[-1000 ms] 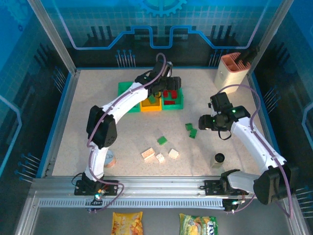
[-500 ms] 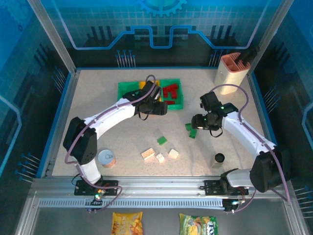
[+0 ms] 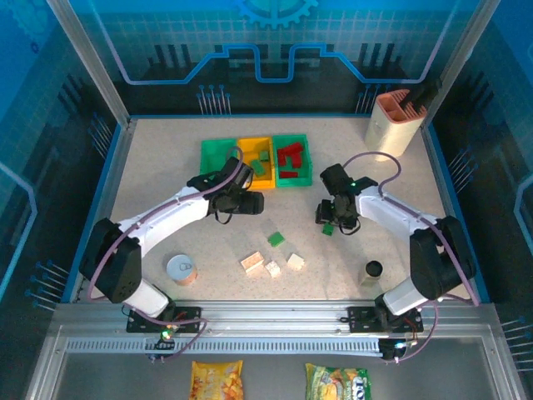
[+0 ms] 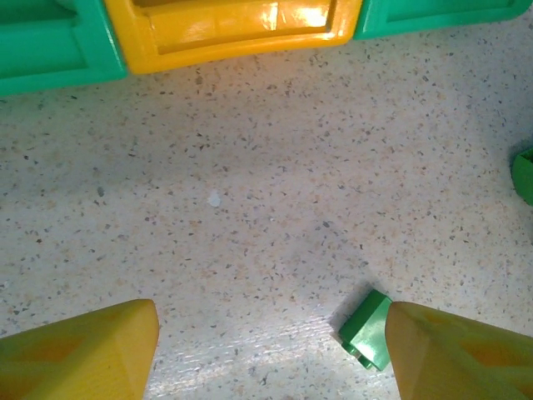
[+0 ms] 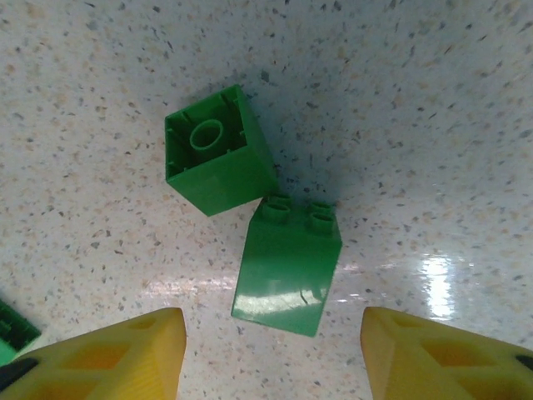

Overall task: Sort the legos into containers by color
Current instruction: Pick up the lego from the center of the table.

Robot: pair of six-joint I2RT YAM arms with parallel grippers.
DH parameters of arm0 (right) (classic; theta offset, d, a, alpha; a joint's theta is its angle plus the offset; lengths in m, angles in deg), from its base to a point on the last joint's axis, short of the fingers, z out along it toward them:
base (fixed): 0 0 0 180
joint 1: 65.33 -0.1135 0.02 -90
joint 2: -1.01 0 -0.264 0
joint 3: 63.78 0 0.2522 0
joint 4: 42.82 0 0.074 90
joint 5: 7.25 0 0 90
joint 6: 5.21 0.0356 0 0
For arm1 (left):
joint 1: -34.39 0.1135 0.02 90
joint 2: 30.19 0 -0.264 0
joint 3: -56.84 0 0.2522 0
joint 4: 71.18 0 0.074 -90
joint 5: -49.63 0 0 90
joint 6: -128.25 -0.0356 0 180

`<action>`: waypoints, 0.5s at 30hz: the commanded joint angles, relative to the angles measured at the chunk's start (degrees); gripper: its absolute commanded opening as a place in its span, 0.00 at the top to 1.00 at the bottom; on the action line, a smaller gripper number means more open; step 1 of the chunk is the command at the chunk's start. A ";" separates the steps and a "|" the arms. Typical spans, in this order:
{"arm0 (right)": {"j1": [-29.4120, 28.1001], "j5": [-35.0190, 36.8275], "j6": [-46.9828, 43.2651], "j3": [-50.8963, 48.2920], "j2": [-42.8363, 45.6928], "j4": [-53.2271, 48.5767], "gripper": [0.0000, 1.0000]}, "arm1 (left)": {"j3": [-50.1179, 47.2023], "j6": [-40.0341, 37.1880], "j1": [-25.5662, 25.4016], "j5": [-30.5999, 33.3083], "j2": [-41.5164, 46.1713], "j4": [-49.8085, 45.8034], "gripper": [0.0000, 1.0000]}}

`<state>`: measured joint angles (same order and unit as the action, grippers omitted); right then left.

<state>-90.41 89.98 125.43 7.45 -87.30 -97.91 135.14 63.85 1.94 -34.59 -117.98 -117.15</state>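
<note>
Top external view: the three joined containers stand in a row at the far part of the table, in the order green, yellow, green. Red legos lie in the right green one, and a few green pieces lie in the yellow one. The left pincer hangs over the table just in front of the containers. The right pincer is low over two green legos, right of the middle. A single green lego lies between the two pincers, and three cream legos lie close together nearer to the arm bases. A tin can and a black cup stand near the front edge.

Left wrist view: the left pincer is spread wide with nothing between its fingers. The single green lego lies on the table just beside the other finger. The front walls of the containers run along the top.

Right wrist view: the right pincer is also spread wide and grips nothing. The two green legos lie on the table ahead of its fingers. One lies on its side and shows its hollow underside. The other touches it at a corner, its studs turned toward it.
</note>
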 commanded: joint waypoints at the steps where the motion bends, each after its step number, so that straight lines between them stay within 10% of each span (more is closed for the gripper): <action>1: -0.92 1.30 4.57 -1.13 -1.91 2.24 0.41 | -1.07 1.36 0.54 0.72 2.59 1.09 0.27; 15: -1.27 2.82 5.37 -2.20 -5.33 3.96 0.50 | -1.69 1.62 0.90 0.81 2.36 1.36 0.27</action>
<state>-90.89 91.61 129.87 5.68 -91.52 -94.26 134.07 64.31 2.38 -34.59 -116.77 -116.04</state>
